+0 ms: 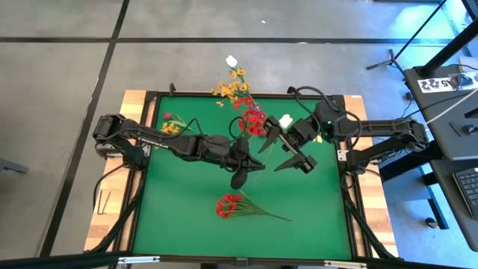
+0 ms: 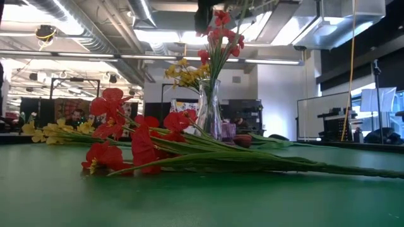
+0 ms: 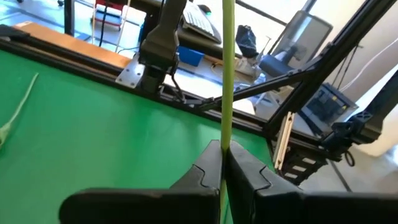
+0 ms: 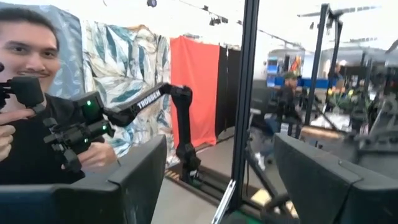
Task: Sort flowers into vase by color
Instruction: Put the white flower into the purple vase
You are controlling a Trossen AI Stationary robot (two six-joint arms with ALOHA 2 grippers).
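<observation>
A clear glass vase stands at the middle of the table's far half, holding yellow-orange flowers and red flowers. A white bud sticks out past the far edge. One red bunch lies flat on the mat nearer the near edge, its stems pointing right. A yellow and pink bunch lies at the far left. My left gripper is just on the near side of the vase, shut on a thin green stem. To its right my right gripper is open and holds nothing. My left gripper pinches a thin green stem between its two fingers. The stem runs straight on past the fingertips and out of the wrist view. It is lifted clear of the mat. Which flower head it carries I cannot tell.
The green mat lies inside a black frame on a wooden table. The right arm's base stands at the right edge. A person holding hand controls shows in the room beyond the table. A desk with a keyboard is at the right.
</observation>
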